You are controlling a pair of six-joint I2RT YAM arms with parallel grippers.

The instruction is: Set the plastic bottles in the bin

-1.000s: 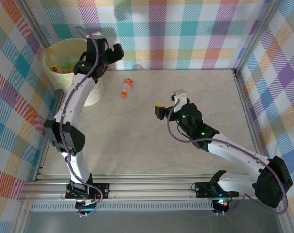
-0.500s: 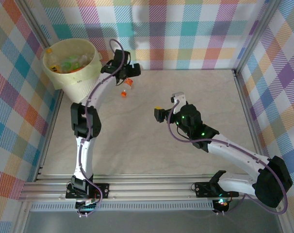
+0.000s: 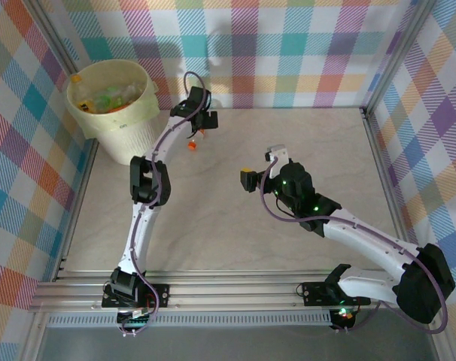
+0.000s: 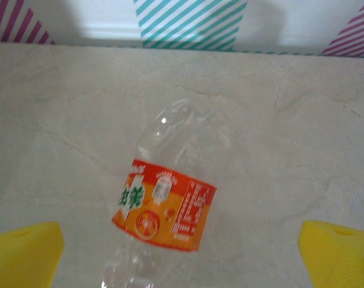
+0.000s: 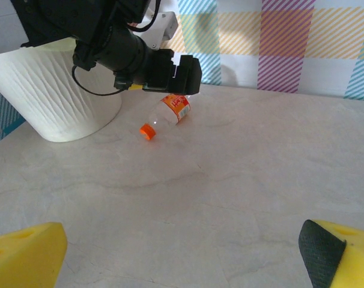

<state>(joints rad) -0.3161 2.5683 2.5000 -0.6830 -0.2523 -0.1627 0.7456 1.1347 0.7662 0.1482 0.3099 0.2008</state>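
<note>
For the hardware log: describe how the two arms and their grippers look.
The left arm and right arm have white links, black joints and purple cables. The right arm shows green lights. The left gripper and right gripper carry yellow pads; one right pad is black-faced.

Your left arm (image 3: 141, 226) and right arm (image 3: 363, 235) are both white tubes with chunky black joints, and a purple cable (image 3: 262, 197) loops along each one. You've got green lights (image 3: 314, 204) glowing on the right one's black wrist. Finger pads (image 4: 23, 255) are bright yellow foam, and one right pad (image 5: 321, 255) is faced in black. Bases (image 3: 134, 295) are black brackets.
</note>
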